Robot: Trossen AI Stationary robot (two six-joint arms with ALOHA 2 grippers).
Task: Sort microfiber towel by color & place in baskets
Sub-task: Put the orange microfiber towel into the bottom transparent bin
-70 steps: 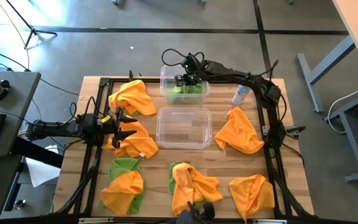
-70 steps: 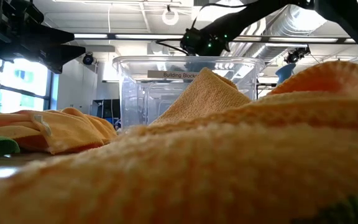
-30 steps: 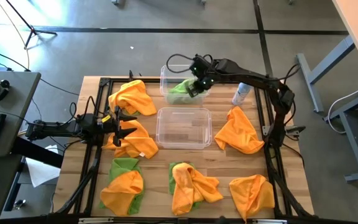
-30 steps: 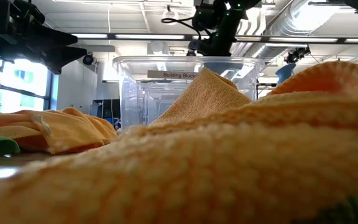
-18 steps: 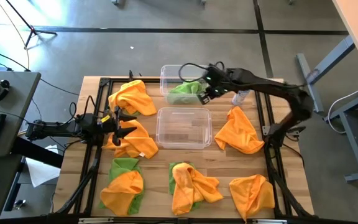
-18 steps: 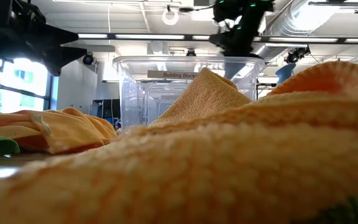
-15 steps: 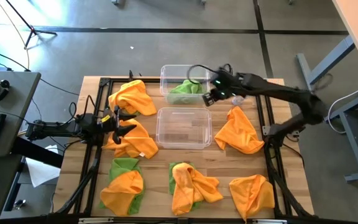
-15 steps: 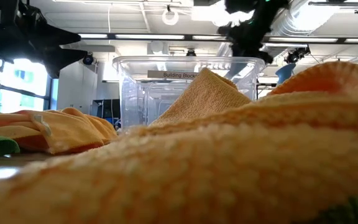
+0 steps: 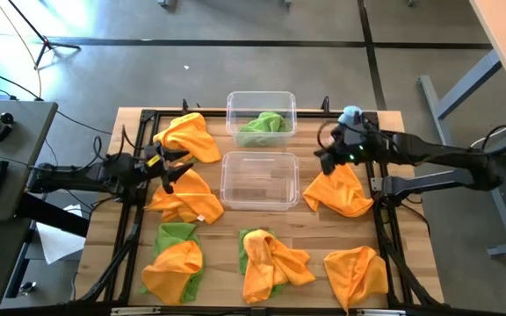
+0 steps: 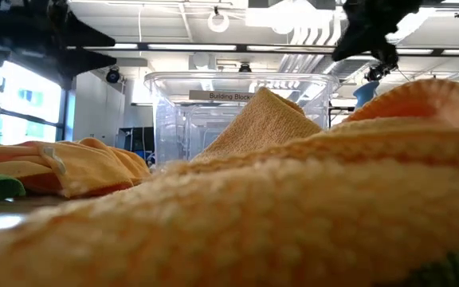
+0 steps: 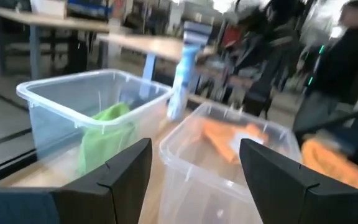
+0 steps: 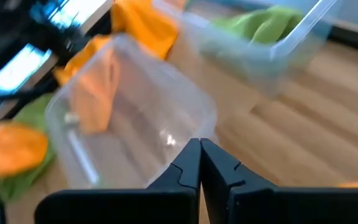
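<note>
Both grippers first: from above, my right gripper [image 9: 326, 158] hangs beside the empty basket [image 9: 260, 180], over an orange towel [image 9: 336, 186], fingers pressed together and empty. My left gripper [image 9: 167, 165] waits on that basket's other side, fingers apart, above another orange cloth [image 9: 183, 197]. Behind the empty basket, the far basket [image 9: 261, 117] holds a green towel [image 9: 263, 124].

At table height, an orange towel [image 10: 293, 207] fills the foreground before the empty basket.

My left wrist shows both baskets and, I think, a spray bottle [image 11: 183, 68] behind.

My right wrist shows closed fingertips [image 12: 201, 163] over the empty basket.
</note>
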